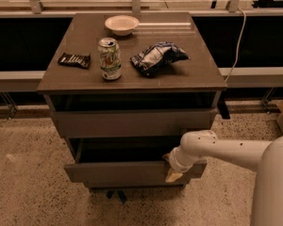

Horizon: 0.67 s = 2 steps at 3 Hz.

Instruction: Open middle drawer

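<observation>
Nearest of all, the robot's white rounded body (276, 182) fills the lower right corner, cut off by the frame edge. From it the white tubular arm (226, 150) reaches left, ending at the gripper (172, 172). The gripper sits near the right end of the flat grey-brown middle drawer front (122, 172), up against its top edge. Is it clenched or released? I cannot tell from here, as the wrist covers most of it.

The middle drawer is low on the cabinet and pulled out toward us. It stands forward of the wider grey upper drawer front (132, 123) above. Its face is plain, with no handle. Behind it a dark gap shows, too shadowed to read inside. Its right end shows to the right of the gripper. Beneath it only a thin strip of cabinet shows, and something dark on the speckled floor (28, 182) below it is hard to make out.

Further back is the brown tabletop (193, 74). A pale green drinks can (110, 59) stands upright there, with a dark wrapped snack bar (74, 60) to its left. A crumpled blue-and-white chip bag (156, 58) lies to its right. At the far edge sits a small white bowl (121, 24).
</observation>
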Available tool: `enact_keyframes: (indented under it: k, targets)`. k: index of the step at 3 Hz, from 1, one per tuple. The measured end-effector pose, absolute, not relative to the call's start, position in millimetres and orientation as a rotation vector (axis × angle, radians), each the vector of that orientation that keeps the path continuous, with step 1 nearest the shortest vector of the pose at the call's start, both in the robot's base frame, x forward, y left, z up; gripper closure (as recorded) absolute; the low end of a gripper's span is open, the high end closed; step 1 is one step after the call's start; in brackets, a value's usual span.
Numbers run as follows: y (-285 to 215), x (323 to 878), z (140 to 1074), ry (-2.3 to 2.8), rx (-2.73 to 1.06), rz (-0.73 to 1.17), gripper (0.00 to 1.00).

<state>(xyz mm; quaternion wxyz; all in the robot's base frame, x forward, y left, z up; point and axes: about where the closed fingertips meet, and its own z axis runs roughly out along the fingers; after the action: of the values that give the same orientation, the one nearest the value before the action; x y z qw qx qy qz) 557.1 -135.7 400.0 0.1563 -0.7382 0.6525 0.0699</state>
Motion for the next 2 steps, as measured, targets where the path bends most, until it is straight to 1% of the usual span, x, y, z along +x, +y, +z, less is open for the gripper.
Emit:
enact_keyframes:
  k: [1, 2]
  targets:
    - [-135.7, 557.1, 400.4, 1.868, -2.113, 0.2, 0.0]
    - [-128.7, 561.4, 401.4, 1.861, -2.135, 0.162, 0.0]
